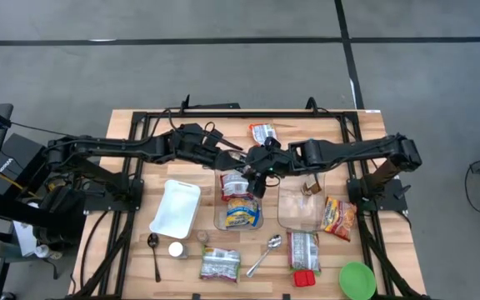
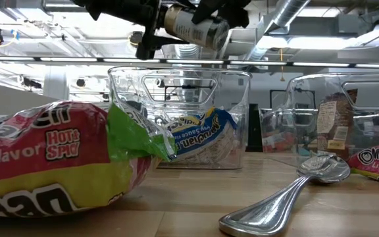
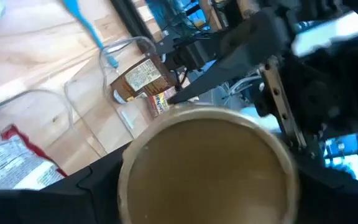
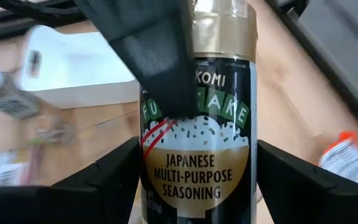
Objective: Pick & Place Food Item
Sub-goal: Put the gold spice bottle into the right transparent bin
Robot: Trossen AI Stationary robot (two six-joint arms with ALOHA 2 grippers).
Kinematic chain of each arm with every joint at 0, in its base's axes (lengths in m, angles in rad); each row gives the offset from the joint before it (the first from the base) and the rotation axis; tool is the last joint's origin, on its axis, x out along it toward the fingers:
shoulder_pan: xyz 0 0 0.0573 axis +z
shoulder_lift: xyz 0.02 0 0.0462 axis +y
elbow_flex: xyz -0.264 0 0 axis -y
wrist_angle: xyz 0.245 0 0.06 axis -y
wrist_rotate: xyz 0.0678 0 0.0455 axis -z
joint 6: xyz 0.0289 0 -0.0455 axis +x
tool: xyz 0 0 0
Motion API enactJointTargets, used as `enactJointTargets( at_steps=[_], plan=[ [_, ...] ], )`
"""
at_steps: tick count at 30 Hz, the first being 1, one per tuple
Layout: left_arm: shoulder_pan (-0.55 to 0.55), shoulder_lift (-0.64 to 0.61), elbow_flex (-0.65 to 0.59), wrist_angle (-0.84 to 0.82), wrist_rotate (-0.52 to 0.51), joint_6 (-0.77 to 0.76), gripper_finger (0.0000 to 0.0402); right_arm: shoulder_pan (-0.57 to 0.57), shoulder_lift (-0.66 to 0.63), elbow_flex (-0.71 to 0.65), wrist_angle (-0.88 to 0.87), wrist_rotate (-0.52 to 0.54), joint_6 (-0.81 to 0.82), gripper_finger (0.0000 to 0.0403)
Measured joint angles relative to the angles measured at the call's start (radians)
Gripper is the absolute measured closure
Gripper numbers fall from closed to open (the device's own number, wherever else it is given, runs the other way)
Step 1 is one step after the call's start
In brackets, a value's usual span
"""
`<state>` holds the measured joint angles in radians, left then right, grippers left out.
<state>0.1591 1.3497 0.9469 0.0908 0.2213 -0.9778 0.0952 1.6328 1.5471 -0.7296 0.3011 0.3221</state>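
Note:
A seasoning jar [image 4: 197, 155] with a gold lid [image 3: 207, 165] and a dark label is held in the air between both grippers, over the left clear container [image 1: 238, 218]. In the low view the jar [image 2: 196, 26] lies tilted above that container's rim [image 2: 176, 69]. My left gripper [image 1: 242, 161] is opening around its lid end. My right gripper [image 1: 262, 167] comes from the other side and is shut on the jar's labelled body. A noodle packet [image 1: 240, 212] lies inside the container. My left gripper is opening around the jar's lid end, its fingers lying along the jar's sides; one finger [image 4: 154, 56] runs from the lid down over the label. The lid faces the left wrist camera. The jar is lifted clear and tilted. My right gripper has the jar's labelled lower body [image 4: 197, 180] between its two fingers [image 4: 126, 180], one on each side, lying across the jar. It comes from the table's right side. The jar is clear of the container.
A second clear container [image 1: 301, 218] with a brown packet stands to the right. A white tray [image 1: 176, 207], two spoons [image 1: 265, 252], a small shaker [image 1: 176, 248], a green bowl [image 1: 357, 279] and several noodle packets [image 1: 340, 217] lie around on the wooden table.

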Motion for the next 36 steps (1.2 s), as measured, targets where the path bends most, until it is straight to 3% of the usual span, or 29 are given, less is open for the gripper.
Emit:
enactJointTargets(
  at_steps=[13,25,36],
  plan=[
    [0.004,-0.023,-0.002,0.016,0.002,0.066,0.0038,0.002,-0.052,0.000,-0.062,0.011,0.040,0.0133],
    [0.055,-0.076,-0.001,0.021,0.021,0.098,0.0033,0.015,-0.124,0.000,-0.128,0.018,0.109,0.0133],
    [0.084,-0.173,-0.002,0.022,0.012,0.261,0.0032,0.016,-0.197,0.000,-0.166,0.042,0.160,0.0133]
  ],
)
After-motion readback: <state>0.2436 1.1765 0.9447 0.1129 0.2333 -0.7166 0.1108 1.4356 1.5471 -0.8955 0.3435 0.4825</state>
